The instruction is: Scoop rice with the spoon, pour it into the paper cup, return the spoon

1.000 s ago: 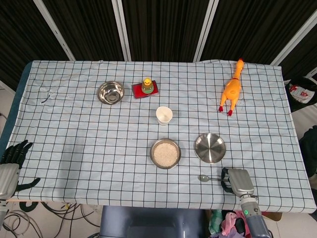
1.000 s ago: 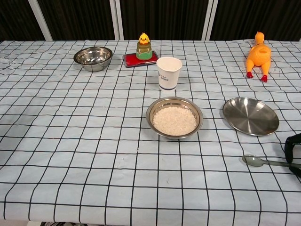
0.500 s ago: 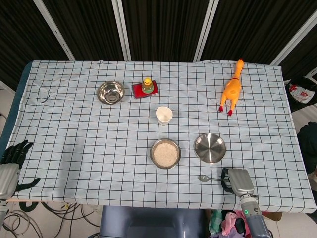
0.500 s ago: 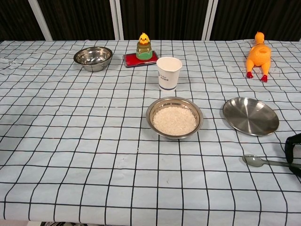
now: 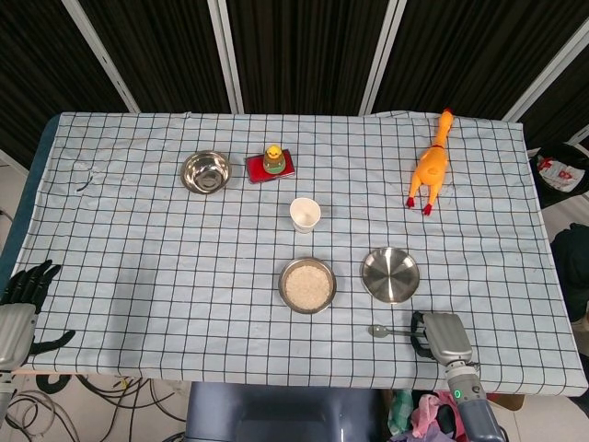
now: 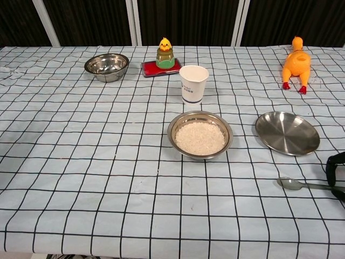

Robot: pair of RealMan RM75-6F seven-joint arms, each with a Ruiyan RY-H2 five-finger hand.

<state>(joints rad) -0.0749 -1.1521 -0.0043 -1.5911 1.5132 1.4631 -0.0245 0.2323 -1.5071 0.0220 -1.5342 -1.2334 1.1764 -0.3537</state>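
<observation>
A steel bowl of white rice (image 5: 307,285) (image 6: 200,135) sits near the table's middle front, with the white paper cup (image 5: 305,214) (image 6: 193,83) upright just behind it. The metal spoon (image 5: 382,330) (image 6: 294,184) lies flat on the cloth at the front right, its bowl pointing left. My right hand (image 5: 440,336) (image 6: 337,172) rests on the cloth over the handle's end, dark fingers curled around it. Most of that hand is cut off in the chest view. My left hand (image 5: 23,304) hangs off the table's left front corner, fingers apart and holding nothing.
An empty steel plate (image 5: 390,274) (image 6: 287,133) lies right of the rice bowl, behind the spoon. At the back stand an empty steel bowl (image 5: 205,171) (image 6: 107,66), a duck toy on a red base (image 5: 272,161) (image 6: 164,54) and a rubber chicken (image 5: 431,166) (image 6: 295,65).
</observation>
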